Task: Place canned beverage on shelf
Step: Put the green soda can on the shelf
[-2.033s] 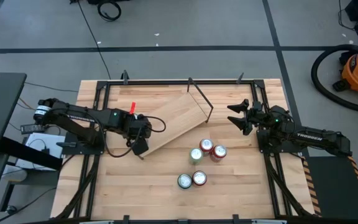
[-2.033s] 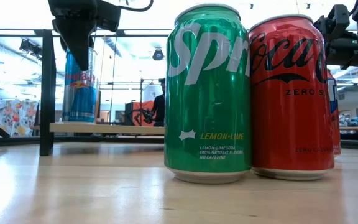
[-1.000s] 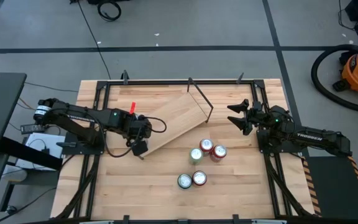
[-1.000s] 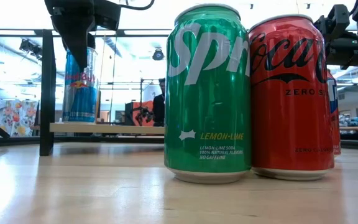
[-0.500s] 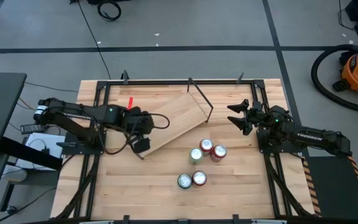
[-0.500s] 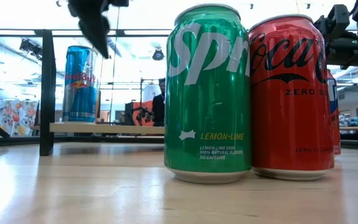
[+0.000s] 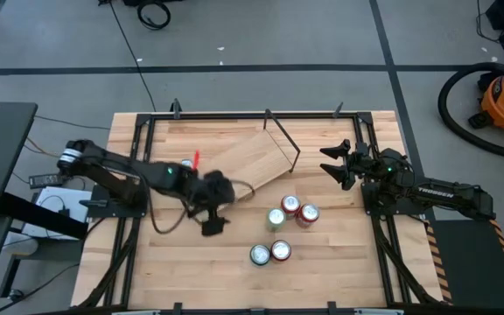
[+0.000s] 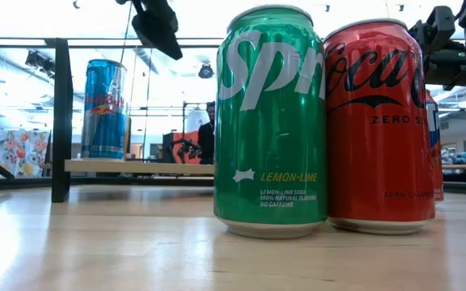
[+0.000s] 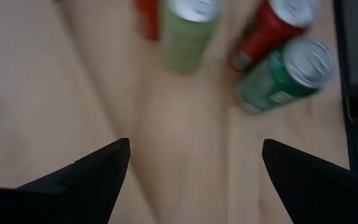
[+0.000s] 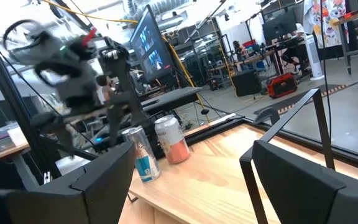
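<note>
The blue can stands upright on the shelf, near its left end. Nothing holds it. The left gripper hangs over the table, just off the front edge of the shelf, well away from the blue can. Its jaws are spread wide with nothing between them. A green can and a red can stand side by side on the table. The right gripper waits at the right side of the table, jaws spread and empty.
</note>
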Controlling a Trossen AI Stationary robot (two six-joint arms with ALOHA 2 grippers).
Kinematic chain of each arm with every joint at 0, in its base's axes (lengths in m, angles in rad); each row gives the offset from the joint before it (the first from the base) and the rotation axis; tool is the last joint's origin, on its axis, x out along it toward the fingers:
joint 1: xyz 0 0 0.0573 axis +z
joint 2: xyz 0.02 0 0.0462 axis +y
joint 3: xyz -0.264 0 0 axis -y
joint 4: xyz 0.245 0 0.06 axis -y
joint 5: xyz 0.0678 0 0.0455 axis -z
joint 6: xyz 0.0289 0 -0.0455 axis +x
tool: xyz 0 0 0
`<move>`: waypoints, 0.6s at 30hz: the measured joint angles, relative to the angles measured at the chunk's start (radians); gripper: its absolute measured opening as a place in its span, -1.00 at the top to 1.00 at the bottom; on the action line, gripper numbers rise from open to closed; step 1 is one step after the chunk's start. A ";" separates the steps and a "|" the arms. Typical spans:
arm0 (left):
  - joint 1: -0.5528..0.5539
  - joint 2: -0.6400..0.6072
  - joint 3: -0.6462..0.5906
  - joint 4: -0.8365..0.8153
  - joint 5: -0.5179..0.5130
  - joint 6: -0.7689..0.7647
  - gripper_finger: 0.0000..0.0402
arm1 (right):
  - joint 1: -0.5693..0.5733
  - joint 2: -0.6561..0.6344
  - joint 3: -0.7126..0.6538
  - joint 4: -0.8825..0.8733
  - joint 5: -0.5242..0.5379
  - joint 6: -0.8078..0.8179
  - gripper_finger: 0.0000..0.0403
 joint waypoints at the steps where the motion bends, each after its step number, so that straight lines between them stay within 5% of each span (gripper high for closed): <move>1: -0.016 0.017 0.000 0.016 0.003 0.012 -0.88 | 0.000 0.000 0.000 0.000 0.000 0.000 -0.66; 18: -0.190 0.223 0.077 0.192 -0.001 -0.066 -0.88 | 0.000 0.006 0.000 -0.005 0.012 0.027 -0.66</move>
